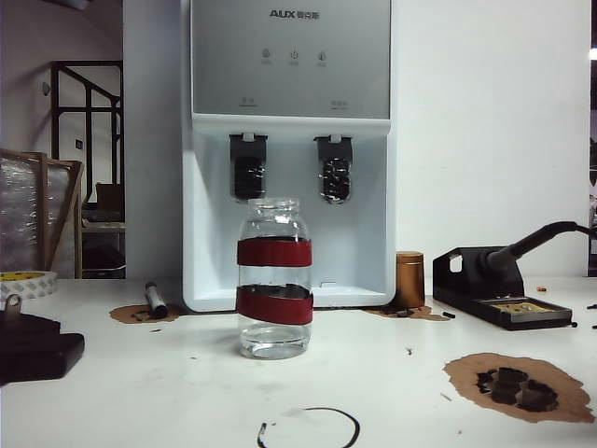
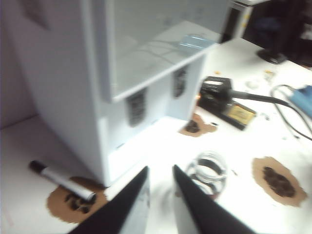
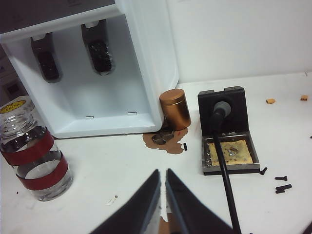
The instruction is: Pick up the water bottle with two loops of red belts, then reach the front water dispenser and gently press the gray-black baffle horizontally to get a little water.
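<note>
Water bottle [image 1: 274,278] untouched on bench [image 1: 392,373]; left gripper [image 2: 161,176] jaws slightly apart above it, right gripper [image 3: 162,179] together — narrow gap may topple it.

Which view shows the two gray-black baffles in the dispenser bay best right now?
The exterior view: both baffles face the camera, sharp, above the water bottle. The right wrist view shows them obliquely but clearly. The left wrist view blurs them under the panel.

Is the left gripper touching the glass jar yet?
Apart. In the left wrist view the left gripper hangs above the table, and its right-hand finger only overlaps the jar in the picture.
</note>
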Controlling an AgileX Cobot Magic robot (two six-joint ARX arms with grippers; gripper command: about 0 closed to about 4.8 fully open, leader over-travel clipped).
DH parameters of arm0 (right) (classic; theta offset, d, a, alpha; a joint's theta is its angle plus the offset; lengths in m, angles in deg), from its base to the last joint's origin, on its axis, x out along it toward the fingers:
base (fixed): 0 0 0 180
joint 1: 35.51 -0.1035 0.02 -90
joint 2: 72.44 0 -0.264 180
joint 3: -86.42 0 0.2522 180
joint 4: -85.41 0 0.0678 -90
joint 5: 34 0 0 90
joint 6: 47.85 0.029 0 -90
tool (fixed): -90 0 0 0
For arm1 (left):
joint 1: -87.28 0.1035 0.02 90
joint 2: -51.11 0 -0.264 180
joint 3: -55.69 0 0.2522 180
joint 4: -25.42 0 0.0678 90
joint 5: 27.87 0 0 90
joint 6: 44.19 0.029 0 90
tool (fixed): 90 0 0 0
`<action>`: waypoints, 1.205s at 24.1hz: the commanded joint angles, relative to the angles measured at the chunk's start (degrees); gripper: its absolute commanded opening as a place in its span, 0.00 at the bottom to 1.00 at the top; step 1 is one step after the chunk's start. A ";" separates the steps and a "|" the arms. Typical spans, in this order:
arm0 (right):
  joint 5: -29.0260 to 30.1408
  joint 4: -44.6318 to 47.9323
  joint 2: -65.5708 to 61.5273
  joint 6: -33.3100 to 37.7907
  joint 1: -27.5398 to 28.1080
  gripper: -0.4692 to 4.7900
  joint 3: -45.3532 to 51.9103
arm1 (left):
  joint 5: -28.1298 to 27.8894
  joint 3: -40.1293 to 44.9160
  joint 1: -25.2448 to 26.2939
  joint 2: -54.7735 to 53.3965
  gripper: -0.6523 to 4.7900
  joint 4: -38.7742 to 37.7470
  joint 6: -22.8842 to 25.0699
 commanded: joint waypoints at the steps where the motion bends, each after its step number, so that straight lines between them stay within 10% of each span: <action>1: 0.20 0.83 0.02 0.59 -0.11 0.15 0.22 | 0.52 -0.37 -1.57 -0.87 0.30 -1.42 1.55; 5: 1.14 0.83 0.02 0.81 -0.11 0.15 0.22 | 0.35 -0.28 -1.75 -2.99 0.32 -5.09 3.34; 8: 1.68 0.83 0.02 0.83 -0.11 0.15 0.22 | 0.85 -0.28 -1.84 -3.17 0.97 -5.22 3.58; 9: 1.68 0.85 0.02 0.83 -0.11 0.15 0.22 | 1.46 -0.28 -1.84 -3.17 1.00 -5.05 3.61; 29: 16.50 6.01 -0.02 9.22 -6.93 0.15 0.24 | 11.69 -0.28 -7.74 -3.45 1.00 -3.67 4.90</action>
